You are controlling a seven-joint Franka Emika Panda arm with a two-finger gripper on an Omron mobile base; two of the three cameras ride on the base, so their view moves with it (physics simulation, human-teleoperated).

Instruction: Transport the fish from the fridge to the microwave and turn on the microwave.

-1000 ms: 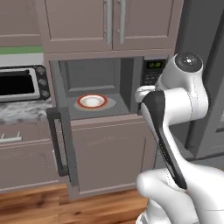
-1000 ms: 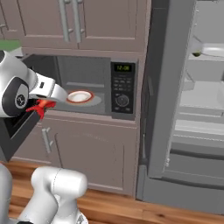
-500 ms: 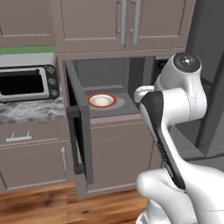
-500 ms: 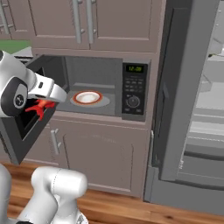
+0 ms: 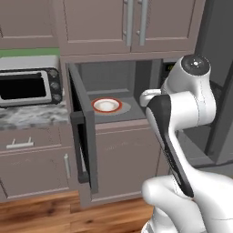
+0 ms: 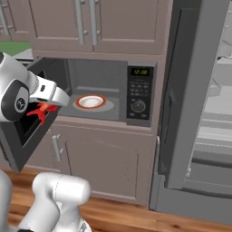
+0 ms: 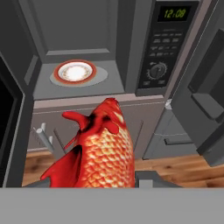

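Between the gripper's fingertips sat the fish, red-orange and scaled, its body running up and away from the hand toward the open microwave; the jaws were drawn in close around it and had it held. From the right base view the fish showed as a small red shape at the end of the arm, out in front of the microwave's swung-open door and not yet inside the cavity. I judged it light and slim, probably slick along the scales and somewhat soft, so a hold across the thick middle of the body looked safer than one near the tail or fins, where it might pivot or slip. A white plate with a red rim lay on the turntable inside, well apart from the fish and ahead of it. Off to the right stood the fridge, its door open.
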